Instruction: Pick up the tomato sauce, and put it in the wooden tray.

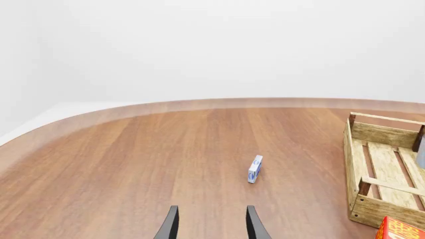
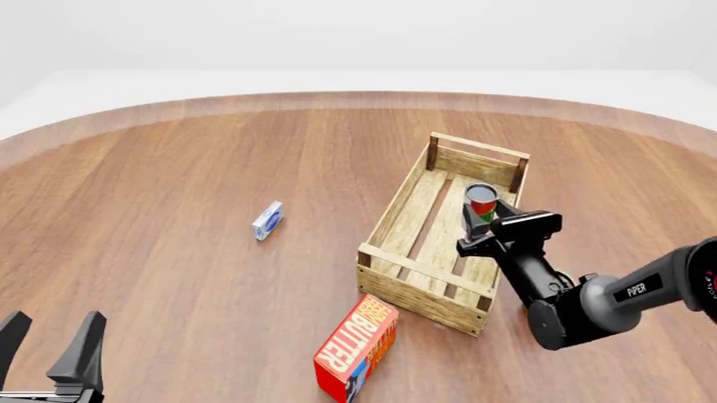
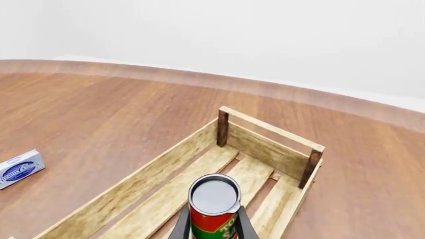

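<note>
Right end effector (image 3: pixel 209 226) clamps the tomato sauce (image 3: pixel 214 209) over the wooden tray (image 2: pixel 398 214); box (image 2: pixel 356 346) reads "BUTTER".

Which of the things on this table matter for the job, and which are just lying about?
Part of the job: tomato sauce, held by the right gripper; wooden tray.
Just lying about: butter box; small blue-and-white box.

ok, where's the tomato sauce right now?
In the front view, the tomato sauce sits right of centre, gripped between the right gripper fingers over the wooden tray.
</note>
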Available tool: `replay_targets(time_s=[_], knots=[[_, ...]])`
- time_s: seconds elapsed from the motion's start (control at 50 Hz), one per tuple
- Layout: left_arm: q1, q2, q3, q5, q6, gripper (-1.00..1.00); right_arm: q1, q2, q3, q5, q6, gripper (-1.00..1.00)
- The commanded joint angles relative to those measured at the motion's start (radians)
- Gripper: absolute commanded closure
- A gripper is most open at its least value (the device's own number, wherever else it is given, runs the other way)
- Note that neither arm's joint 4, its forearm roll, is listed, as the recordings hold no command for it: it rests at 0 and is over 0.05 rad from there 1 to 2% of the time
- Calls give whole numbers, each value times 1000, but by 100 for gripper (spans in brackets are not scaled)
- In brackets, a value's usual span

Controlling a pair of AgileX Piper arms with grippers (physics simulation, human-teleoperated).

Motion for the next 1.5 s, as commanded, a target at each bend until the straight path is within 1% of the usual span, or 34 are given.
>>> replay_targets(time_s=[0.02,0.36,0.54,0.66,0.68,1.02,1.16,1.28,1.5], knots=[[0,0,0,0,0,-100,-2,47,-25,-39,29,100],[0,0,0,0,0,-100,13,79,-64,-39,60,100],[0,0,0,0,0,-100,11,101,-79,-39,64,100],[0,0,0,0,0,-100,15,117,-91,-38,53,100],[0,0,0,0,0,-100,14,115,-90,-40,53,-100],[0,0,0,0,0,-100,19,72,-42,-40,37,-100],[0,0,0,0,0,-100,-3,27,3,-40,18,-100],[0,0,0,0,0,-100,-7,6,24,-40,17,-100],[0,0,0,0,0,-100,-14,-77,93,-38,23,-100]])
